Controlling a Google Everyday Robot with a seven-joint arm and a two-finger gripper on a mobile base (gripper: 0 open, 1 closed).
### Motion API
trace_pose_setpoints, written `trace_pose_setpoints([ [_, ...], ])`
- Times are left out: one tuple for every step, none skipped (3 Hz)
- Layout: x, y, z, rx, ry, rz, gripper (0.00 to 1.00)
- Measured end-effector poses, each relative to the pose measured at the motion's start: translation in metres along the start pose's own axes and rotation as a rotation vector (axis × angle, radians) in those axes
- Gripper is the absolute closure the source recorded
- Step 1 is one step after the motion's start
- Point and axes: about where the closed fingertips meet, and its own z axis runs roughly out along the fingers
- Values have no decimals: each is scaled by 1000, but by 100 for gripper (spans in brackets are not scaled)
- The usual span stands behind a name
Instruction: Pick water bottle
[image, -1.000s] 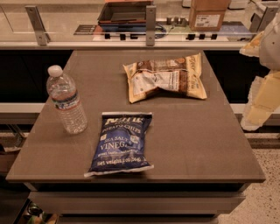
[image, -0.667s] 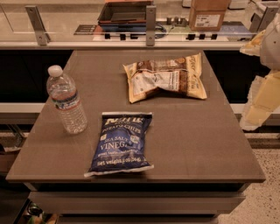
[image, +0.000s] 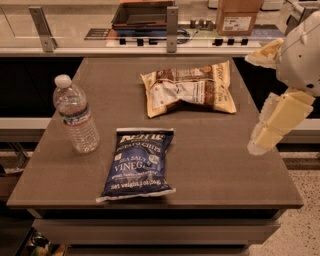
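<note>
The water bottle (image: 76, 116) is a clear ribbed plastic bottle with a white cap and a white-and-blue label band. It stands upright near the left edge of the brown table (image: 210, 150). My gripper (image: 251, 103) is at the right edge of the table, far from the bottle and above the table surface. Its cream fingers (image: 277, 122) are spread apart and hold nothing.
A blue chip bag (image: 136, 163) lies flat at the front middle of the table, right of the bottle. A tan and brown chip bag (image: 189, 90) lies at the back middle. Behind the table runs a counter with metal posts (image: 172, 27) and a cardboard box (image: 238, 16).
My gripper has moved left, in over the table's right edge. The bottle and both bags have not moved.
</note>
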Motion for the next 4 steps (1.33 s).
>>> trace_pose_setpoints([
  [-36, 6, 18, -51, -147, -41, 0],
  [-65, 13, 37, -107, -307, -26, 0],
  [-86, 16, 53, -150, -455, 41, 0],
  [-106, 20, 58, -160, -553, 111, 0],
])
